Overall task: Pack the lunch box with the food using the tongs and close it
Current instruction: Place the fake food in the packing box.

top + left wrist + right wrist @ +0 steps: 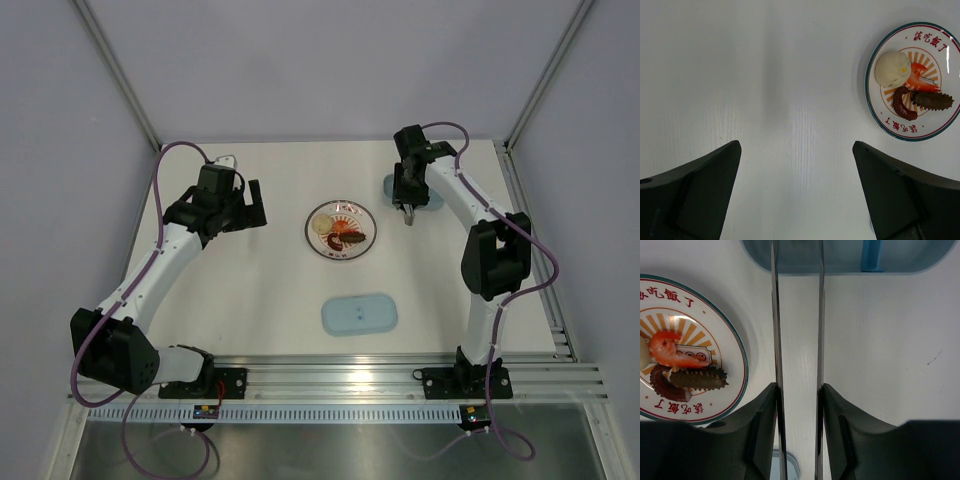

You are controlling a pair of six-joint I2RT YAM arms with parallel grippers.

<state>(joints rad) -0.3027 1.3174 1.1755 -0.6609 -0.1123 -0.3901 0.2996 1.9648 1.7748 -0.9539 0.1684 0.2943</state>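
Lunch box: mostly cut off by top edge.
Tongs: tips run past top edge.
Plate: left part cropped.

The top camera hangs high over the near edge of the table and looks down on all of it, the plate small and near the centre. The left wrist camera looks down at a slant from closer in, with the plate at its upper right. The right wrist camera sits closest, looking along the tongs, with the plate at its left edge and the lunch box to the upper right of the plate. All three views share the plate.
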